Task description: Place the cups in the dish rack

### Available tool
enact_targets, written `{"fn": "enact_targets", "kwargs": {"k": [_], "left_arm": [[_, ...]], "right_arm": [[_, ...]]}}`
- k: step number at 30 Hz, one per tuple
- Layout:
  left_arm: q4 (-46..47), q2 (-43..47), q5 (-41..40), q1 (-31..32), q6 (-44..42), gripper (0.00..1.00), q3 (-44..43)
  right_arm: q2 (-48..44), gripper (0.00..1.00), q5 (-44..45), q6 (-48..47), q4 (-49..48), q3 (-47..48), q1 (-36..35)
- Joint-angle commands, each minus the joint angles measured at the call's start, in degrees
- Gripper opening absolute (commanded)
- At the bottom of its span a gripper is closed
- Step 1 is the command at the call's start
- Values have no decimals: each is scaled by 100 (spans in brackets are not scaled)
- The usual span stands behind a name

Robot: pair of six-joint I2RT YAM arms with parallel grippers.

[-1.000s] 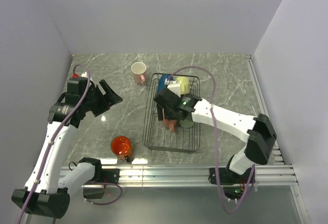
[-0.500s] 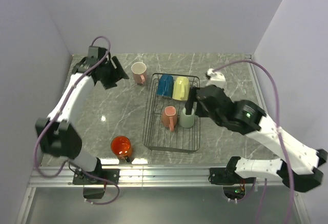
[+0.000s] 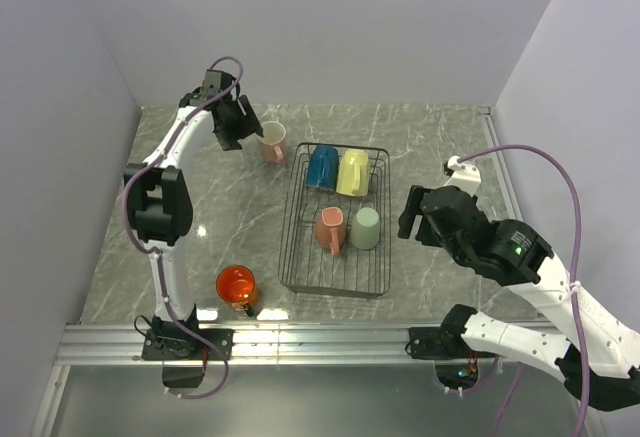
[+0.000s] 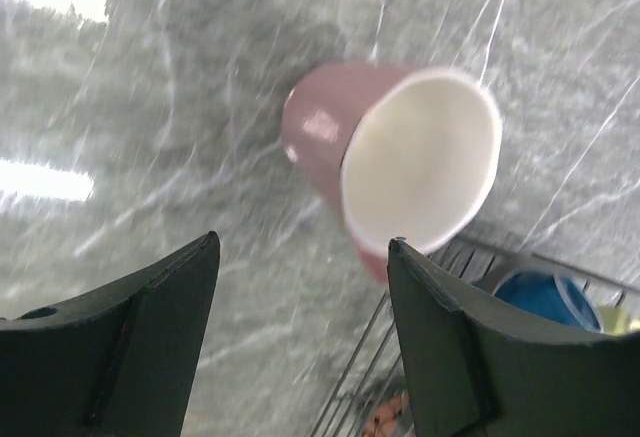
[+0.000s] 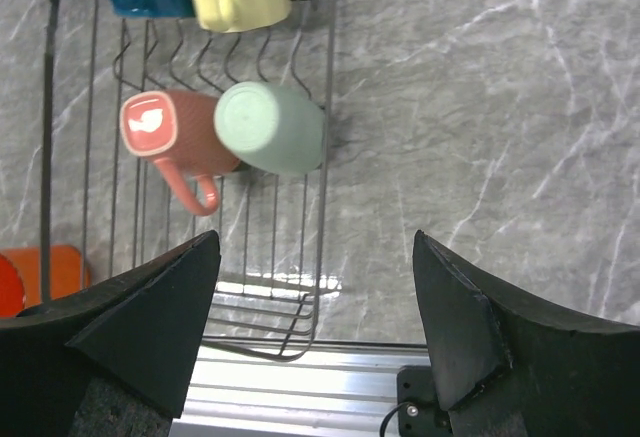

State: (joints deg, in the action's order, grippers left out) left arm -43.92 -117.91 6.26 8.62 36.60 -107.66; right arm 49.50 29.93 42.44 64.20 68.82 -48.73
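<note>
The black wire dish rack (image 3: 335, 273) stands mid-table. In it are a blue mug (image 3: 322, 166), a pale yellow mug (image 3: 352, 171), a pink mug (image 3: 330, 229) and a mint green mug (image 3: 366, 228). A second pink mug (image 3: 271, 141) stands upright on the table just beyond the rack's far left corner. My left gripper (image 3: 236, 129) hovers beside it, open and empty; in the left wrist view the mug (image 4: 400, 167) lies just ahead of the gripper (image 4: 302, 242). An orange mug (image 3: 237, 285) sits near the front left. My right gripper (image 3: 412, 212) is open and empty, right of the rack.
The right wrist view looks down on the mint mug (image 5: 272, 127), the pink mug (image 5: 165, 127), the rack's near right corner (image 5: 310, 287) and the metal rail (image 5: 300, 387) at the table's front edge. White walls close the table on three sides.
My right gripper has drawn back from over the rack to its right, leaving the pink and mint mugs in it. My left arm has swung to the far side beside the pink mug.
</note>
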Motion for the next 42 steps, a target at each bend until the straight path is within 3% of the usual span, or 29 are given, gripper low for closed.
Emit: {"fn": "enact_targets", "kwargs": {"k": [1, 5, 8, 12, 14, 16, 17, 23, 27, 37, 41, 42], "left_arm": [[208, -197, 103, 61, -109, 73, -554], [182, -688, 7, 131, -91, 72, -949], [59, -935, -203, 201, -127, 64, -1134], [-28, -1278, -310, 228, -100, 42, -1231], [-107, -1392, -327, 254, -127, 36, -1293], [-143, -1428, -362, 254, -153, 18, -1302], [-178, -1428, -371, 254, -179, 0, -1293], [-99, -814, -530, 193, -250, 0, -758], [164, -76, -109, 52, -128, 0, -213], [1306, 2332, 1288, -387, 681, 0, 1316], [2447, 3630, 2395, -440, 1304, 0, 2578], [3207, 3869, 2806, -440, 1758, 0, 2879]], "right_arm": [[-107, 84, 65, -86, -4, -114, 179], [-177, 84, -5, -253, -40, -176, 408], [-177, 84, -49, -341, -48, -176, 575], [-186, 84, -84, -411, -13, -184, 689], [-194, 84, -136, -455, -31, -202, 750], [-186, 84, -189, -482, -66, -220, 795], [-168, 84, -242, -508, -83, -228, 830], [-10, 84, -488, -605, -312, -246, 839], [139, 84, -900, -763, -749, -53, 848], [1333, 84, -4327, -842, -2701, 992, 883], [1940, 84, -5513, -160, -3597, 1292, 1006], [2019, 84, -5933, 35, -4121, 1275, 1015]]}}
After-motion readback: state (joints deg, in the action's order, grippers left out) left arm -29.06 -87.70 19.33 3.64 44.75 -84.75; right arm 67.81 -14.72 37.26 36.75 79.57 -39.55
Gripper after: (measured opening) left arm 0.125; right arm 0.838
